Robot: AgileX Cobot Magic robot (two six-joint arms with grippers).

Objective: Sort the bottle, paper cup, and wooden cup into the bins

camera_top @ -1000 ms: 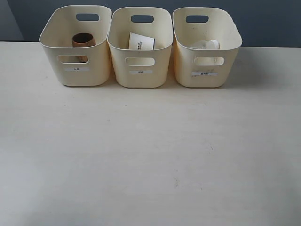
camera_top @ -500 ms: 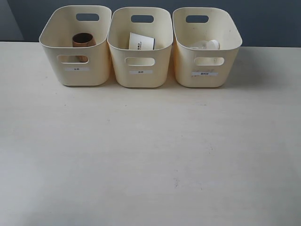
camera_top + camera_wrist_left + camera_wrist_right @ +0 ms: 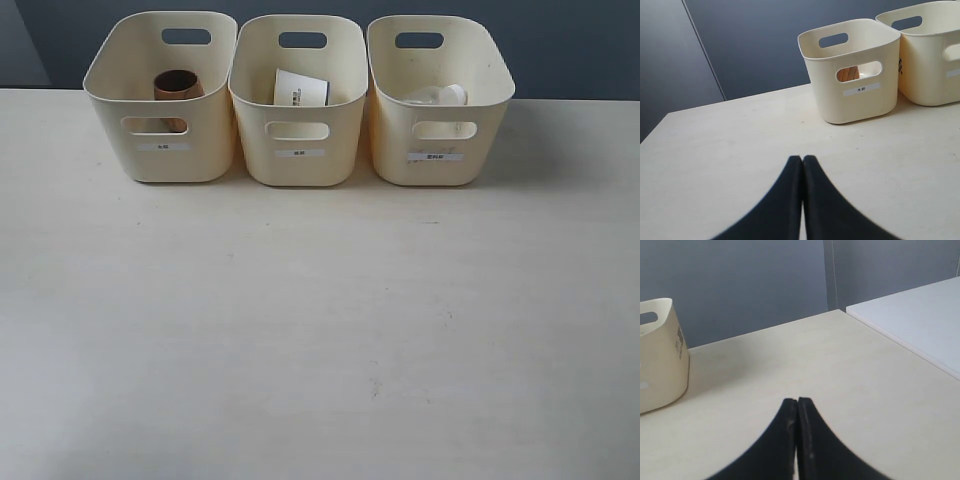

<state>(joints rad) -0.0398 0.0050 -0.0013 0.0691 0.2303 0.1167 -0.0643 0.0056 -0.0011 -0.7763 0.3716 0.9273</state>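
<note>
Resting one apiece in the cream bins (wooden cup left, paper cup middle, bottle right), the sort looks done unless the left gripper or right gripper, jaws pressed together and empty, bumps one.

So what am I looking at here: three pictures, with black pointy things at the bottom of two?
It is a robot with two arms at a table. One picture comes from a camera off the arms, looking at three cream bins. The other two come from cameras on the wrists; the black points are the left gripper and the right gripper, both shut and holding nothing. In the bins lie a wooden cup, a paper cup and a clear bottle, one in each.
</note>
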